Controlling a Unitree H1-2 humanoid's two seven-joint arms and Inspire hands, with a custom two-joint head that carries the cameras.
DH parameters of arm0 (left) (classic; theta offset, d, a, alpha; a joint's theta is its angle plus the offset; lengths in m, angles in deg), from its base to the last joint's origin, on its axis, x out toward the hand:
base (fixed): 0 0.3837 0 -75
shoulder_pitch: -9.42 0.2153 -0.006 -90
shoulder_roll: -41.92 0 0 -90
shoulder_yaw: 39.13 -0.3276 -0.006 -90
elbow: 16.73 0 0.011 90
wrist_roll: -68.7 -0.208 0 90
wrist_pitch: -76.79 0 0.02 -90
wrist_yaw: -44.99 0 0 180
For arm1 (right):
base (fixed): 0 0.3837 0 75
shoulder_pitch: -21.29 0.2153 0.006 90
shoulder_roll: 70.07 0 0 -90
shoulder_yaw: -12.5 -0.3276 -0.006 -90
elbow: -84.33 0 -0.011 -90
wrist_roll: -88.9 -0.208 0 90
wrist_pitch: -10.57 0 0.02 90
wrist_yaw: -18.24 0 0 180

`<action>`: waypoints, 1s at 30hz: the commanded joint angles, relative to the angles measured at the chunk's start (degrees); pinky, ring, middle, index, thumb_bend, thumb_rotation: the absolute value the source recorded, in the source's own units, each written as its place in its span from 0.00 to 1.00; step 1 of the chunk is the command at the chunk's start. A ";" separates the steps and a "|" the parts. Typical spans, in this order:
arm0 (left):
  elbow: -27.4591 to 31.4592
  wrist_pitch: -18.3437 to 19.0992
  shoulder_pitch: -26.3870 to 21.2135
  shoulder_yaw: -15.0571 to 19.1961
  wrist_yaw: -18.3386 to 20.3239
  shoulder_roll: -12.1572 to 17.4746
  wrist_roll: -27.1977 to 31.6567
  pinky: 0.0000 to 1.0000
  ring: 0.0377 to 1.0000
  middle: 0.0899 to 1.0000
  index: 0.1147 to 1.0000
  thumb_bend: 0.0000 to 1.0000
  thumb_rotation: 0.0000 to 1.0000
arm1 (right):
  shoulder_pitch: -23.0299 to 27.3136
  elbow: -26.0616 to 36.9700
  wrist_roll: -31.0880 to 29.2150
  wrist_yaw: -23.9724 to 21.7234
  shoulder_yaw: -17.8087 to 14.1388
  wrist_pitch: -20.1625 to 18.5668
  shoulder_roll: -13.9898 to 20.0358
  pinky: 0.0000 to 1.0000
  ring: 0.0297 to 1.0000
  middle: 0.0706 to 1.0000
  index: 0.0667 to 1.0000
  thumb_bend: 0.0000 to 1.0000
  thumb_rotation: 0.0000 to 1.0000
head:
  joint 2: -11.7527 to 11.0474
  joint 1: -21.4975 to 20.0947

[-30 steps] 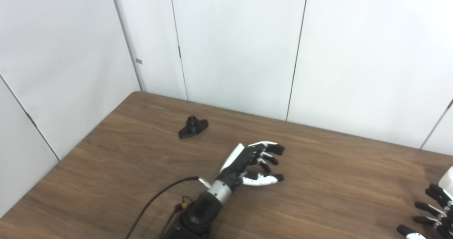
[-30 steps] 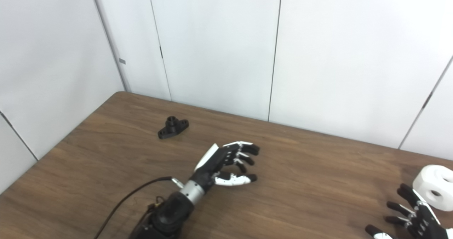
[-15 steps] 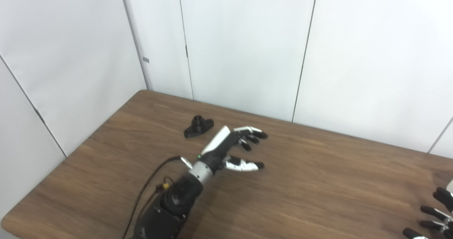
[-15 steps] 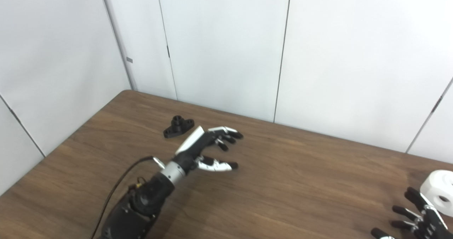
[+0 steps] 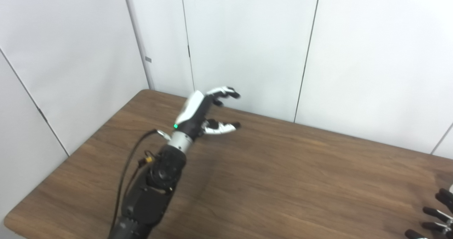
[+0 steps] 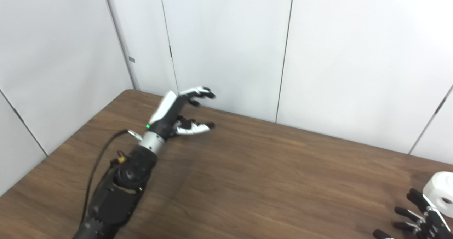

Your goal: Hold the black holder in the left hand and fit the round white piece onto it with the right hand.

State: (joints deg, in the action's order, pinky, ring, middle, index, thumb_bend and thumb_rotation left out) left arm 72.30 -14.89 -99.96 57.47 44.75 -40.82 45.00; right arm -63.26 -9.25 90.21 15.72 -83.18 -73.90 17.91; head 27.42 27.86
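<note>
My left hand is open, fingers and thumb apart, raised over the far left part of the wooden table. It stands over the spot where the black holder lay, and the holder is hidden behind it. The same hand shows in the right eye view. The round white piece, with a hole in its side, lies at the right edge of the table. My right hand is open with fingers spread, just in front of and left of the white piece, not touching it.
White wall panels stand close behind the table's far edge and along its left side. A black cable runs along my left forearm.
My left hand has moved away from me and to the left, from the table's middle to over the black holder, which it now covers. The right hand has hardly moved.
</note>
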 commanded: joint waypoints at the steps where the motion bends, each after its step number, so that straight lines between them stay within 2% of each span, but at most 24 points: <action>1: 1.57 0.73 -2.89 0.94 -1.99 2.18 -1.58 0.74 0.85 0.84 0.66 0.71 0.01 | 1.20 0.75 -0.20 -0.41 -0.06 1.40 0.92 0.57 0.73 0.87 0.86 0.66 0.02 | 0.00 -0.02; 6: -0.81 2.08 -3.36 1.78 -4.21 4.36 -3.73 0.72 0.88 0.87 0.67 0.73 0.06 | 1.13 0.86 -0.41 -0.50 -0.19 1.30 0.99 0.57 0.72 0.87 0.86 0.66 0.04 | 0.22 0.06; 8: -1.41 3.70 -3.34 2.34 -4.59 4.62 -3.88 0.78 0.96 0.92 0.70 0.75 0.09 | 1.06 1.00 -0.44 -0.48 -0.24 0.88 1.02 0.58 0.73 0.87 0.86 0.65 0.03 | 0.22 0.06; 10: -2.28 4.80 -3.37 2.80 -5.08 4.97 -4.16 0.81 0.99 0.97 0.73 0.77 0.12 | 1.03 0.97 -0.56 -0.57 -0.23 1.13 1.07 0.57 0.73 0.87 0.86 0.65 0.02 | 0.22 0.06; 14: -3.46 7.27 -3.52 3.05 -5.32 5.77 -4.71 0.80 1.00 1.00 0.77 0.83 0.18 | 0.89 1.21 -0.58 -0.44 -0.33 1.28 1.10 0.56 0.72 0.87 0.86 0.65 0.02 | 0.37 0.09; 19: -5.09 12.16 -3.96 2.25 -5.59 6.62 -7.54 0.91 1.00 1.00 0.79 0.93 0.25 | 0.87 1.23 -0.81 -0.51 -0.37 0.90 1.20 0.56 0.72 0.87 0.86 0.65 0.02 | 0.50 0.09; 22: -5.94 15.00 -4.14 1.74 -5.70 6.85 -8.75 0.87 1.00 1.00 0.79 0.98 0.29 | 0.82 1.42 -0.72 -0.44 -0.37 0.55 1.21 0.58 0.73 0.87 0.86 0.65 0.02 | 0.63 0.02; 24: -6.67 16.29 -4.16 1.41 -5.61 7.02 -9.07 0.90 1.00 1.00 0.80 1.00 0.31 | 0.80 1.50 -0.71 -0.46 -0.34 0.74 1.23 0.58 0.73 0.87 0.86 0.65 0.01 | 0.63 0.02; 25: -7.09 16.62 -4.13 1.23 -5.54 7.13 -9.02 0.96 1.00 1.00 0.81 1.00 0.32 | 0.83 1.38 -0.79 -0.53 -0.33 0.92 1.25 0.57 0.73 0.87 0.86 0.65 0.01 | 0.63 0.02; 26: -7.44 17.07 -4.04 0.92 -5.45 7.34 -9.17 0.98 1.00 1.00 0.81 1.00 0.33 | 0.79 1.40 -0.80 -0.56 -0.33 1.05 1.29 0.57 0.73 0.87 0.86 0.65 0.01 | 0.86 -0.01; 30: -8.99 19.03 -3.98 -0.11 -5.21 7.67 -9.42 1.00 1.00 1.00 0.83 1.00 0.40 | 0.65 1.66 -0.59 -0.52 -0.33 0.67 1.32 0.56 0.73 0.88 0.87 0.65 0.02 | 1.01 0.00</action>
State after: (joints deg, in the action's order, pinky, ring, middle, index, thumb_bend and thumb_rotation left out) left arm 62.83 4.04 -101.60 57.21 40.61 -35.71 36.68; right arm -63.31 -9.12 89.61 15.55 -83.25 -74.07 18.13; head 28.39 27.95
